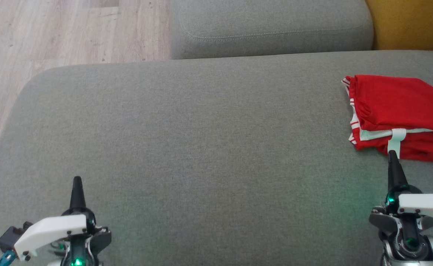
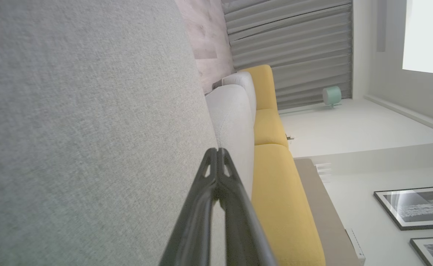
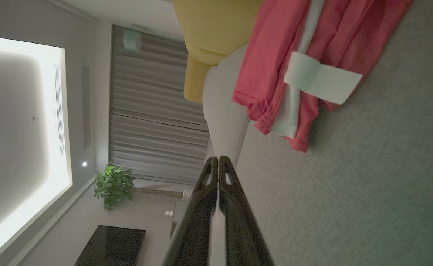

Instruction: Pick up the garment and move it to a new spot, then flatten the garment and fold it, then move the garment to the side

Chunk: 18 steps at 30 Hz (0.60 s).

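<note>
garment [image 1: 397, 111]: red, folded up, lying at the right end of the gray sofa cushion [image 1: 201, 129]
left gripper [image 1: 77, 180]: pinched closed, nothing in it
right gripper [image 1: 392, 154]: closed too, empty, tip near the garment's front edge

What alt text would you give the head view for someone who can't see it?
A red garment with white trim lies folded at the right of a grey sofa cushion. The left gripper and right gripper, both shut, rise from the bottom corners, the right one pointing at the garment's near edge. Wooden floor shows at upper left.
</note>
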Available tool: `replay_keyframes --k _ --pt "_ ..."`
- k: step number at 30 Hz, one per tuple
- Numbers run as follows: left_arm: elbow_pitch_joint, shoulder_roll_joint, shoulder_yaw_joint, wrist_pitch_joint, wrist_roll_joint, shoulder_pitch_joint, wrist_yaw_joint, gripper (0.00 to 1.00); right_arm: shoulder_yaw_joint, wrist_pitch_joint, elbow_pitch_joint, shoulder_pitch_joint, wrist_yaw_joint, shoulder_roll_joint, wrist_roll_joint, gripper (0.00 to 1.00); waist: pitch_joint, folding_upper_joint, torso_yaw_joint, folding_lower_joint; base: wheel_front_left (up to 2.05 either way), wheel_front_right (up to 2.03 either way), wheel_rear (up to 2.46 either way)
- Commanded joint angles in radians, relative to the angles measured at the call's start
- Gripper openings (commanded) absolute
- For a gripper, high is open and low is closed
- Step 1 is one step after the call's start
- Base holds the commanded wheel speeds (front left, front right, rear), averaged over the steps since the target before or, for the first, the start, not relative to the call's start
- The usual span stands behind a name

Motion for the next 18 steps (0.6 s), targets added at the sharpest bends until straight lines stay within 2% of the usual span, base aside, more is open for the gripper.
replay_keyframes --k 1,18 --pt "-0.038 0.008 0.035 0.008 -0.017 -0.03 -0.009 0.0 0.013 0.007 -0.042 -0.025 -0.001 -0.004 0.024 0.0 0.0 0.0 0.0 0.0 0.0 0.0 0.0" --pt "-0.054 0.009 0.073 0.057 -0.178 -0.027 -0.03 0.0 -0.006 0.056 -0.06 -0.022 -0.001 -0.004 0.212 0.0 0.0 0.0 0.002 0.0 0.0 0.0 0.0"
